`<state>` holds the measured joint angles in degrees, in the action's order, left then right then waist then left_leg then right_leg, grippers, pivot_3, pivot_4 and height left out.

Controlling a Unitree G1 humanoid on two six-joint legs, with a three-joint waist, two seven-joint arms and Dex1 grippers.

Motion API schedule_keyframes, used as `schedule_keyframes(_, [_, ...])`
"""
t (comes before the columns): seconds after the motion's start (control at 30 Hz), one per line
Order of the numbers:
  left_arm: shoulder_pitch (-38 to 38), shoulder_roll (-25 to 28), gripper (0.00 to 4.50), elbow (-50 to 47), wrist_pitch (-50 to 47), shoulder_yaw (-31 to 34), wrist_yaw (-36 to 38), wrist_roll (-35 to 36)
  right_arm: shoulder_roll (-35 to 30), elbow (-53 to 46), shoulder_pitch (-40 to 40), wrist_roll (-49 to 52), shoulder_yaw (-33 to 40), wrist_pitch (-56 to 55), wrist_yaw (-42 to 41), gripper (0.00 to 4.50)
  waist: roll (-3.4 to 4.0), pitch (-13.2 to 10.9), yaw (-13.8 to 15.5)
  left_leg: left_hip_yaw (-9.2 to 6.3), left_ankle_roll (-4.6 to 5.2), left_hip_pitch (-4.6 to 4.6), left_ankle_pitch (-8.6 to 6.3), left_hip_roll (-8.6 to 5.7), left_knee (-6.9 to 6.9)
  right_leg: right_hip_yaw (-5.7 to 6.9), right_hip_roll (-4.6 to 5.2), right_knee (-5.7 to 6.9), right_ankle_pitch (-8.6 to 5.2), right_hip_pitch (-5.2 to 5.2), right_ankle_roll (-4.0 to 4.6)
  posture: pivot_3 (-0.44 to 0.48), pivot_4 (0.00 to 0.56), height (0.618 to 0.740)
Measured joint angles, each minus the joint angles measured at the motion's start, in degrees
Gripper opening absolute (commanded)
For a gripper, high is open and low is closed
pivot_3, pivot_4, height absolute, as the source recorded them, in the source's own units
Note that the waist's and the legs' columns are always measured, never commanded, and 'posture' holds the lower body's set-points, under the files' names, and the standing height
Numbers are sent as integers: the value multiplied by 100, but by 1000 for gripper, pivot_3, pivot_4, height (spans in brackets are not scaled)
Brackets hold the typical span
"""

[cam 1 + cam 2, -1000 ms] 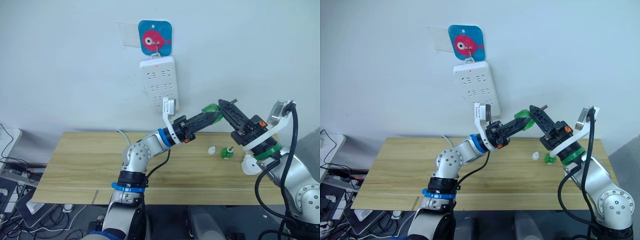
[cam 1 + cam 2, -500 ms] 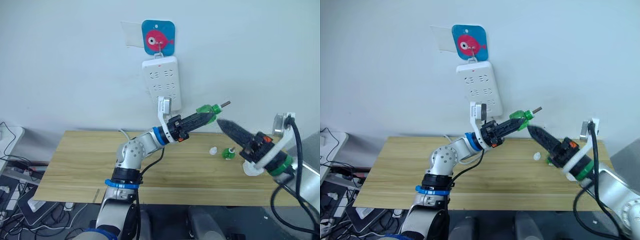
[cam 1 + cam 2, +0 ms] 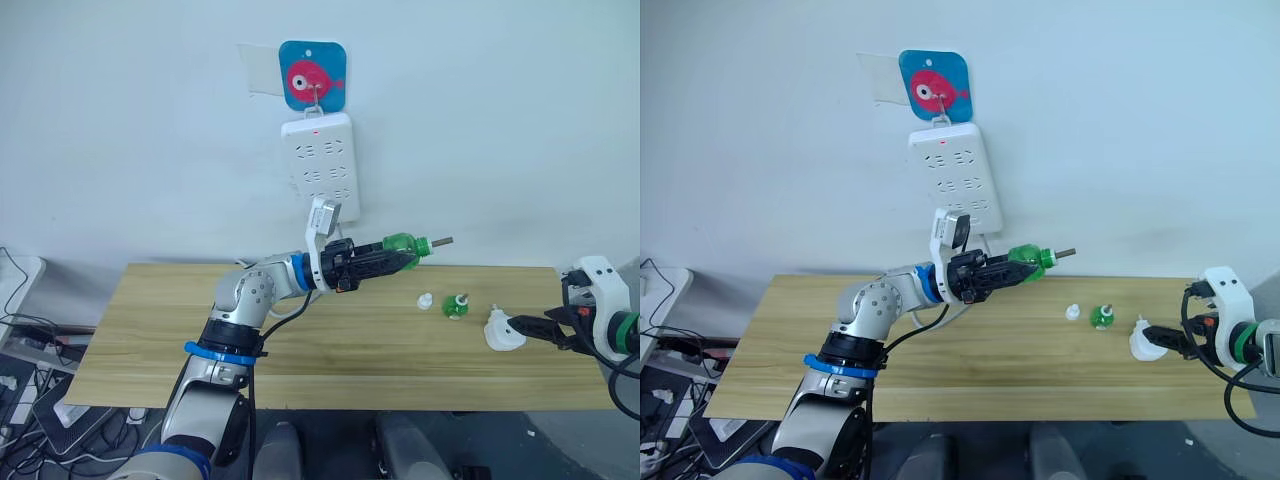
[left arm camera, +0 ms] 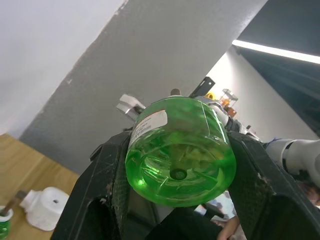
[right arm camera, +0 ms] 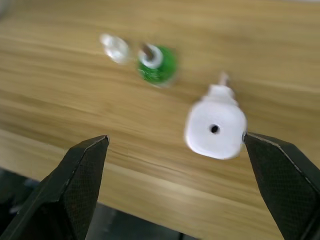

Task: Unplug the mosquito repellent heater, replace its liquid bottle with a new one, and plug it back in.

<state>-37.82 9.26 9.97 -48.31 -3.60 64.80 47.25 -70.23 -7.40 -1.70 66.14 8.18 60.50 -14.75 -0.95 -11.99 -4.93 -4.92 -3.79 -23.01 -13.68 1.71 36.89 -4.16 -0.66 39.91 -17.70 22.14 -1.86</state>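
Observation:
My left gripper [image 3: 385, 257] is shut on a green liquid bottle [image 3: 400, 245] and holds it roughly level above the table, its wick tip pointing right. The left wrist view looks at the bottle's base [image 4: 177, 150], with a black finger on each side. The white mosquito repellent heater [image 3: 503, 333] lies on the table at the right, unplugged. My right gripper [image 3: 522, 326] hangs low just right of it, open. In the right wrist view the heater [image 5: 216, 127] lies between the spread fingers [image 5: 75, 195]. A second small green bottle [image 3: 456, 306] stands left of the heater.
A white power strip [image 3: 320, 165] hangs on the wall under a blue fish plaque [image 3: 312, 75], above the wooden table [image 3: 200, 330]. A small clear cap [image 3: 426, 301] lies beside the small bottle. Cables and boxes sit on the floor at the left.
My right gripper let go near the held bottle's tip, opened, and swung down and right to the heater. My left arm lowered the bottle to a flatter angle.

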Motion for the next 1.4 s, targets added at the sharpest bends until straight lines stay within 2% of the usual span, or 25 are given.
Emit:
schedule_keyframes(0.1, [155, -43, 2297, -174, -12, -65, -27, 1, 360, 715, -628, -575, -397, 424, 9, 4476, 2, -2, 7, 8, 0, 1, 0, -4, 1, -5, 8, 2, 2, 0, 2, -80, 182, 740])
schedule_keyframes(0.4, [511, 63, 2297, -619, -127, -44, -197, 20, 994, 1820, -1909, -2062, -1149, 967, -451, 4476, 0, -3, 31, 8, 0, 4, 0, -4, 2, -3, 8, 5, 2, -1, 1, -27, 193, 740])
schedule_keyframes(0.63, [620, 83, 2297, -803, -140, -41, -343, 67, 1543, 2482, -2639, -2878, -1281, 1175, -785, 4476, 1, -4, 88, 7, 0, 4, 0, -5, 0, -2, 10, 5, 3, -1, 2, -9, 194, 740])
schedule_keyframes(0.83, [635, 140, 2297, -932, -147, -8, -461, 142, 1911, 2793, -2801, -3352, -1263, 1388, -800, 4476, 1, -4, 172, 6, 0, 4, 0, -5, 0, -1, 11, 5, 3, -1, 2, 6, 192, 740])
schedule_keyframes(1.4, [636, 187, 2297, -991, -266, 52, -539, 190, 2232, 2967, -2691, -4039, -1022, 1468, -1056, 4476, 0, -8, 197, 7, 0, 3, 0, -10, 0, 0, 17, 4, 4, -1, 0, 5, 210, 740])
